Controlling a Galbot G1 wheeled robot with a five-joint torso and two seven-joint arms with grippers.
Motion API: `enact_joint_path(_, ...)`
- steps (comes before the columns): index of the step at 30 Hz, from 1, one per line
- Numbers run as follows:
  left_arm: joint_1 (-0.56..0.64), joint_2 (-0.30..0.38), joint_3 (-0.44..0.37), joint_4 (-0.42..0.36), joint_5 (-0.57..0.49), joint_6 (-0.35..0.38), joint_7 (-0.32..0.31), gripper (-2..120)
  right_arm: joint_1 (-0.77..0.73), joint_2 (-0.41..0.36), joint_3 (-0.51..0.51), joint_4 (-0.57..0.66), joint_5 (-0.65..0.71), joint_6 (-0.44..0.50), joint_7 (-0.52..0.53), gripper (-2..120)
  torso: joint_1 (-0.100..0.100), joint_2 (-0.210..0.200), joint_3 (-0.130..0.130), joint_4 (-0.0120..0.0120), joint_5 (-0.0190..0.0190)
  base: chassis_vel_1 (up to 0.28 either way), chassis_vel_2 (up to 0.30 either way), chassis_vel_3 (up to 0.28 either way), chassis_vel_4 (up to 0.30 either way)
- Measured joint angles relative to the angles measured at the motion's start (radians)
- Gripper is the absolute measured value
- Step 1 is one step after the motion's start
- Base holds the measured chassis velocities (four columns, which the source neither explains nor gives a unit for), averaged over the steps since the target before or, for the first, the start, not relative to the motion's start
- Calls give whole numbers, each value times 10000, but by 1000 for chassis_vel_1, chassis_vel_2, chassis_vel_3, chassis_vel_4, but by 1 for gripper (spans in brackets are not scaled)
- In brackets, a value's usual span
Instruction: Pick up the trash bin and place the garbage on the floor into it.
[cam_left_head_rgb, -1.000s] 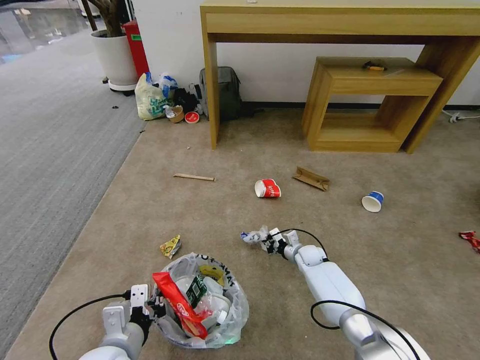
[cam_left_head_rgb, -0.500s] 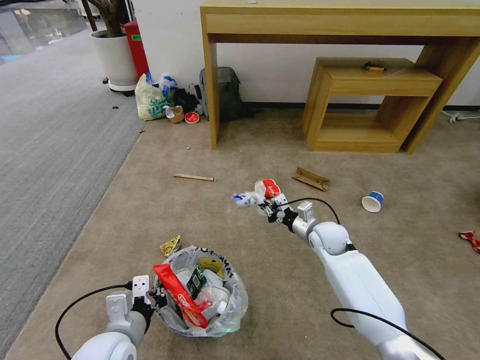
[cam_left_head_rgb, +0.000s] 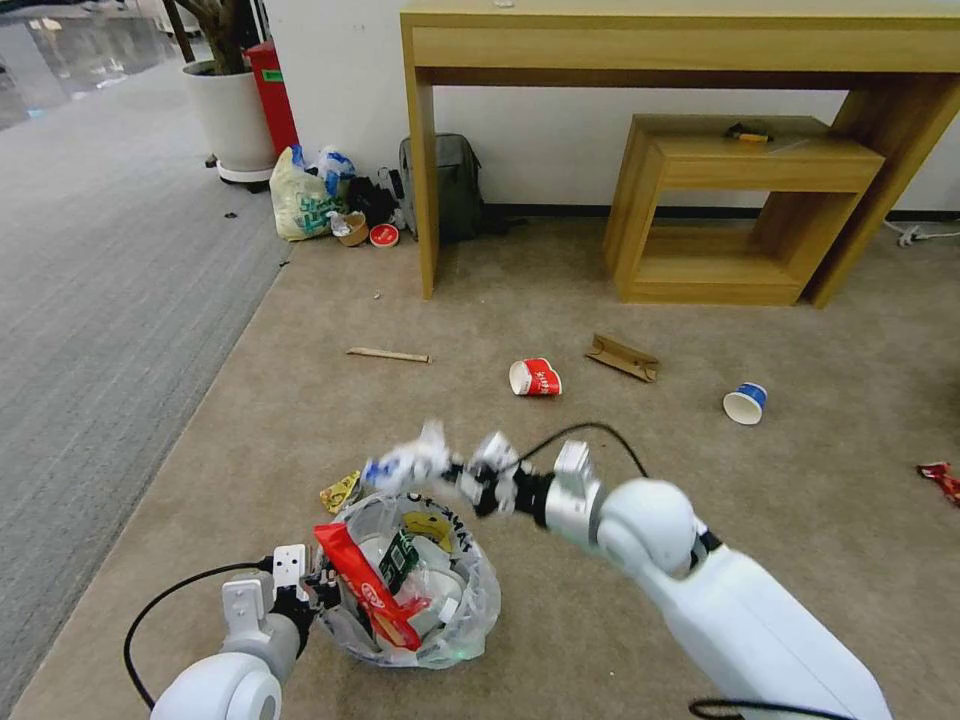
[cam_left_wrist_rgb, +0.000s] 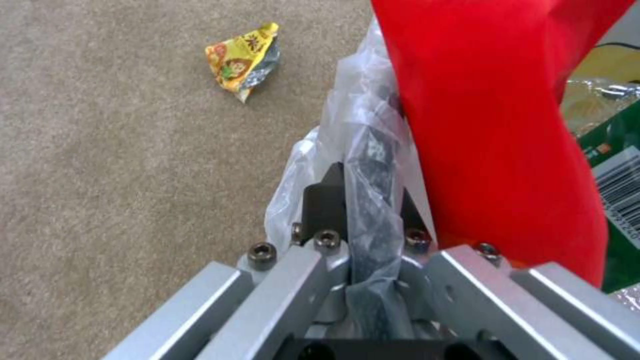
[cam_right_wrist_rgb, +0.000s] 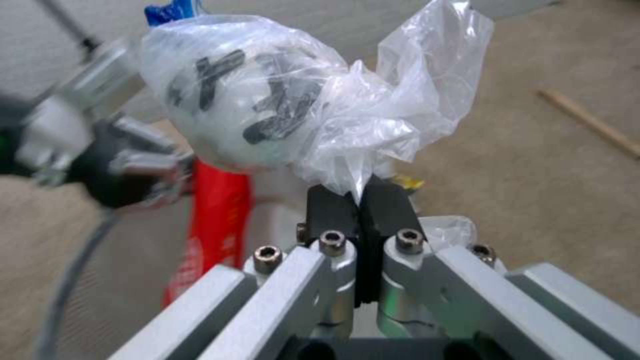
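The trash bin (cam_left_head_rgb: 440, 640), black with a crinkly plastic liner, stands on the beige floor (cam_left_head_rgb: 300, 420) holding a red wrapper (cam_left_head_rgb: 365, 595) and other litter. My left gripper (cam_left_head_rgb: 318, 588) is shut on its left rim (cam_left_wrist_rgb: 370, 150). Just above the bin's far rim, my right gripper (cam_left_head_rgb: 462, 478) is shut on a crumpled clear plastic wad (cam_left_head_rgb: 405, 462) with black print (cam_right_wrist_rgb: 267, 100). Garbage lying on the carpet: a yellow wrapper (cam_left_head_rgb: 341, 492) beside the bin, a stick (cam_left_head_rgb: 388, 354), a red cup (cam_left_head_rgb: 535, 378), a cardboard scrap (cam_left_head_rgb: 622, 357), a blue cup (cam_left_head_rgb: 746, 402).
A wooden desk (cam_left_head_rgb: 430, 150) and a low wooden shelf (cam_left_head_rgb: 740, 210) stand against the far wall. A grey backpack (cam_left_head_rgb: 450, 185) and a yellow-green bag (cam_left_head_rgb: 300, 200) sit by the desk leg. Grey ribbed carpet (cam_left_head_rgb: 100, 260) runs along the left. Another red wrapper (cam_left_head_rgb: 940, 478) lies far right.
My right gripper lifted the plastic wad off the carpet and swung it left to just above the bin. The left gripper and bin have barely moved.
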Motion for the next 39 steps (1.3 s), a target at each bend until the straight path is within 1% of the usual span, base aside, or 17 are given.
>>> enact_joint_path(5,-12,-12,18,22,0,0,4,0,-108,-123,-483,328,-51,-111,98,0,-1,0,1,2,0,0,0,0,0)
enact_joint_path(12,29,11,-45,-34,-23,0,22,0,-305,-363,-552,526,-411,-181,50,0,0,0,1,1,0,0,0,0,0)
enact_joint_path(15,31,16,-49,-62,-27,0,41,0,-436,-431,-539,571,-663,-112,77,14,0,0,1,1,0,0,0,0,0)
enact_joint_path(16,31,16,-49,-62,-27,0,41,0,-436,-431,-539,571,-663,-112,77,14,0,0,1,1,0,0,0,0,0)
enact_joint_path(18,27,6,-46,-67,-28,0,50,0,-516,-436,-510,571,-848,-35,88,22,1,0,0,1,0,0,0,0,0)
enact_joint_path(19,24,-2,-43,-71,-28,0,53,0,-557,-436,-483,565,-929,0,88,28,2,0,1,1,0,0,0,0,0)
enact_joint_path(20,24,-2,-43,-71,-28,0,53,0,-557,-436,-483,565,-929,0,88,28,2,0,1,1,0,0,0,0,0)
enact_joint_path(23,28,-8,-74,-112,-28,0,57,0,-597,-444,-398,596,-989,60,89,43,1,0,1,1,0,0,0,0,0)
enact_joint_path(25,34,-6,-96,-124,-30,0,58,0,-602,-448,-366,628,-988,69,89,46,1,0,0,1,0,0,0,0,0)
enact_joint_path(27,40,0,-132,-138,-37,0,60,0,-622,-450,-309,661,-984,84,96,57,1,0,1,1,0,0,0,0,0)
enact_joint_path(28,40,0,-132,-138,-37,0,60,0,-622,-450,-309,661,-984,84,96,57,1,0,1,1,0,0,0,0,0)
enact_joint_path(31,40,-5,-156,-158,-46,0,65,0,-695,-448,-211,673,-1007,151,111,72,1,0,1,1,0,0,0,0,0)
enact_joint_path(32,40,-5,-156,-158,-46,0,65,0,-695,-448,-211,673,-1007,151,111,72,1,0,1,1,0,0,0,0,0)
enact_joint_path(35,46,-24,-198,-180,-57,0,65,0,-758,-469,9,776,-987,174,112,84,1,0,1,1,0,0,0,0,0)
enact_joint_path(36,46,-24,-198,-180,-57,0,65,0,-758,-469,9,776,-987,174,112,84,1,0,1,1,0,0,0,0,0)
enact_joint_path(38,57,-37,-250,-186,-81,-1,64,0,-823,-465,266,870,-861,191,198,95,1,0,1,1,-1,0,0,0,0)
enact_joint_path(39,68,-37,-264,-199,-89,-3,64,0,-852,-450,358,881,-785,210,305,97,1,0,1,1,-1,0,0,0,0)
